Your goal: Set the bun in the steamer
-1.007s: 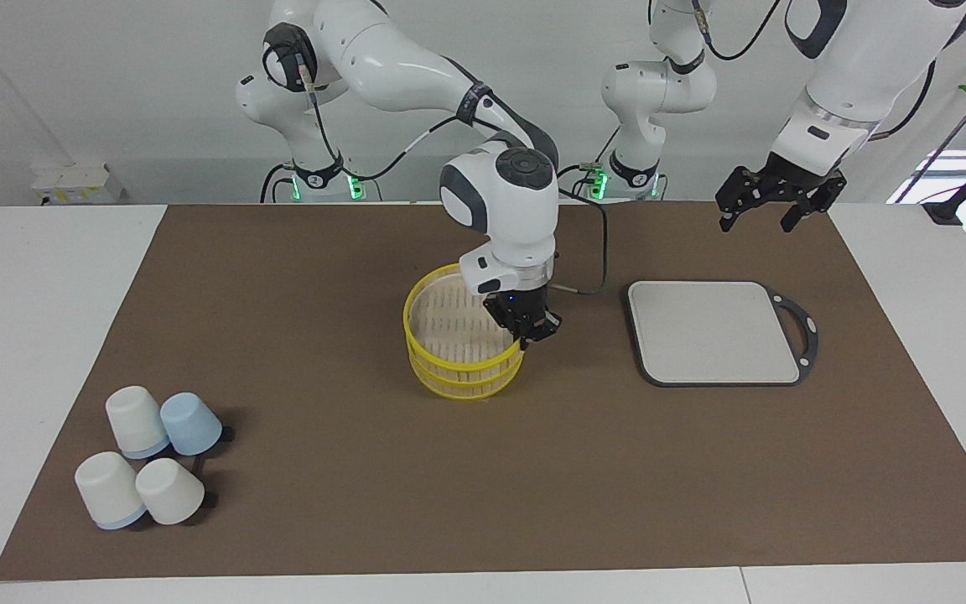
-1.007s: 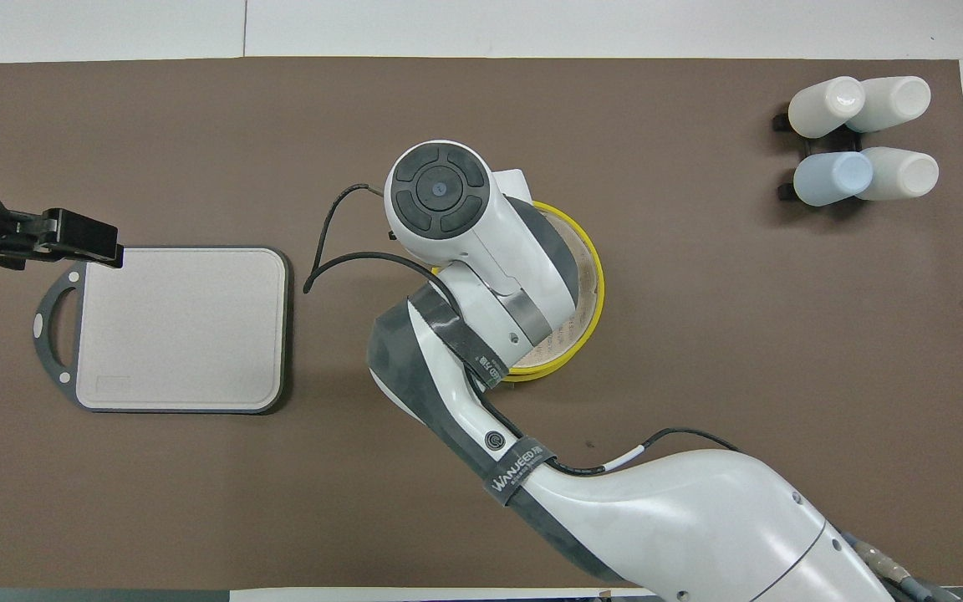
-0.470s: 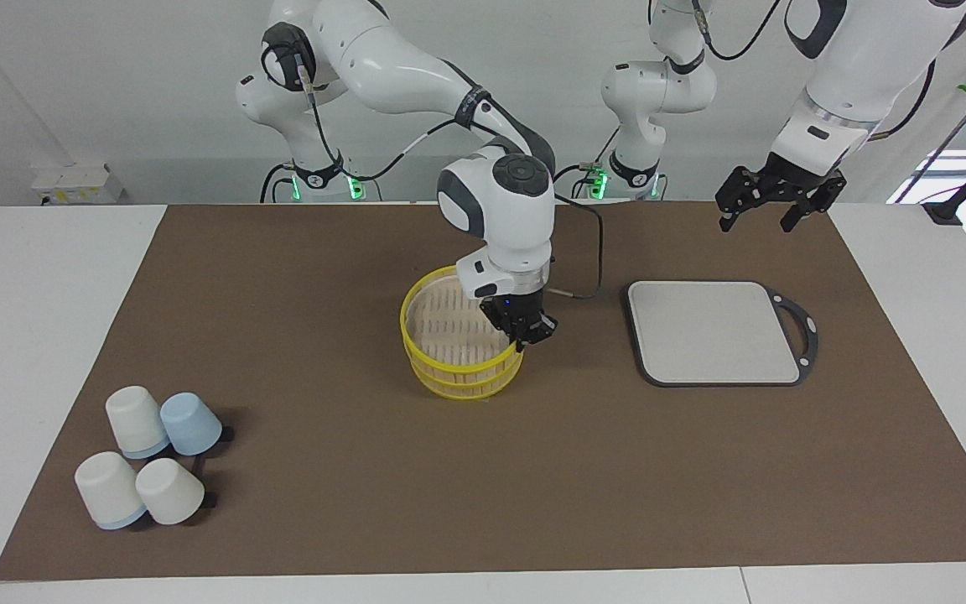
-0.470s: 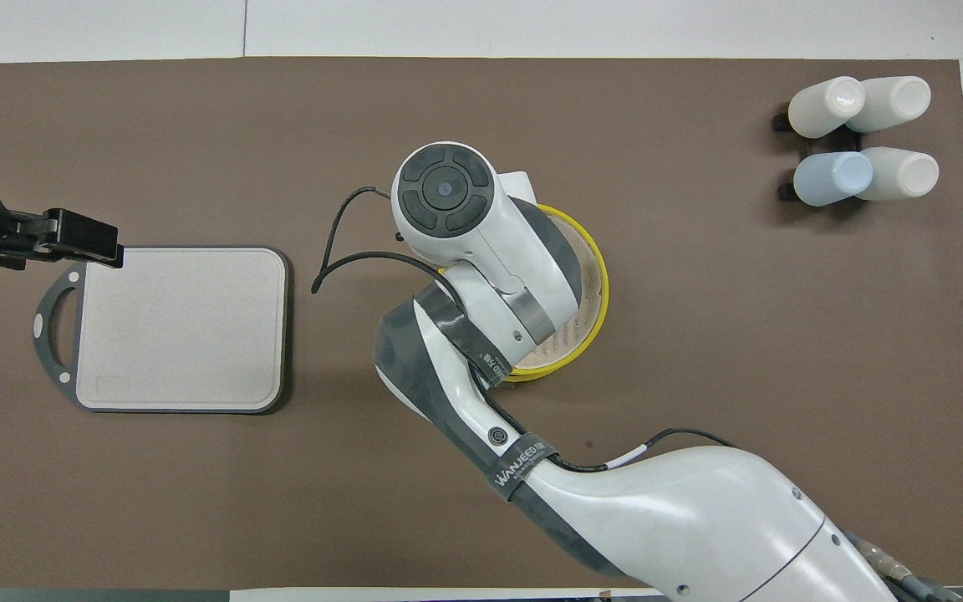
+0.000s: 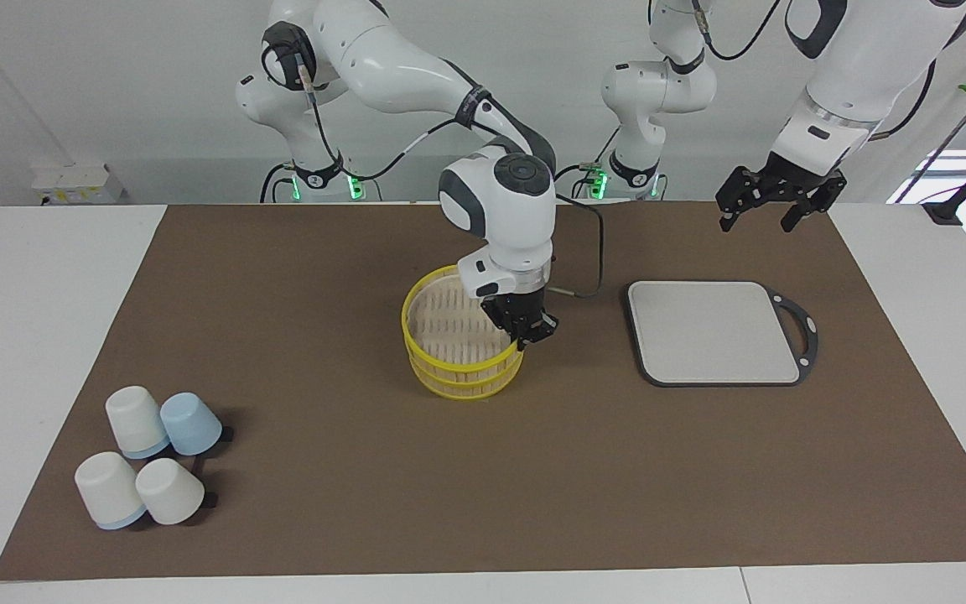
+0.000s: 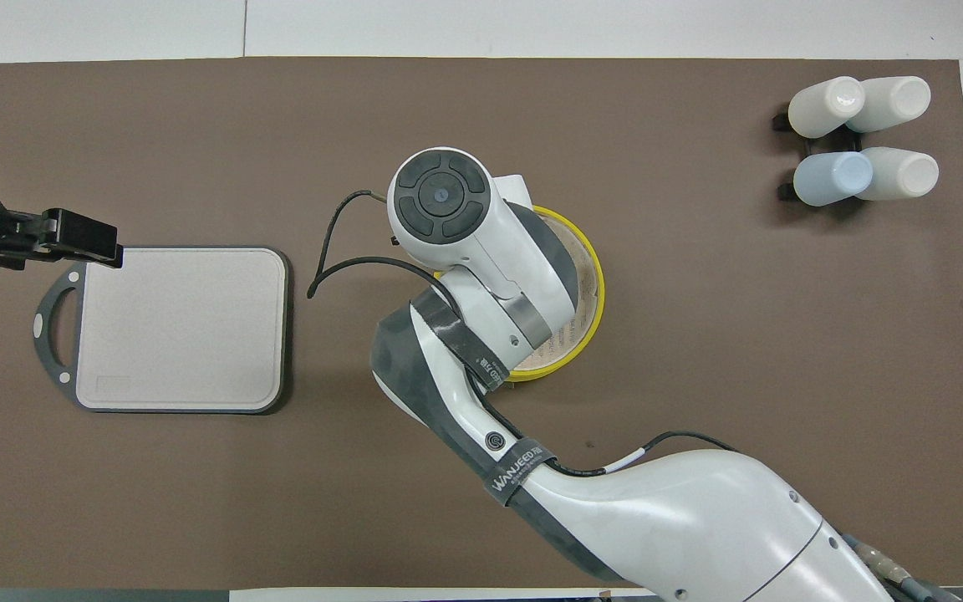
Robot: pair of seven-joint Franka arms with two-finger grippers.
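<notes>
From my console, the right gripper (image 5: 525, 330) hangs over the rim of the round yellow-rimmed bamboo steamer (image 5: 454, 346); I cannot tell how its jaws stand. The small cream bun is hidden from me. The left gripper (image 5: 766, 210) waits spread wide above the grey square board (image 5: 714, 331).

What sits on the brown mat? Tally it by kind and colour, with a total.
White cups: 3
Blue cup: 1
Steamer: 1
Grey board: 1
Total: 6
</notes>
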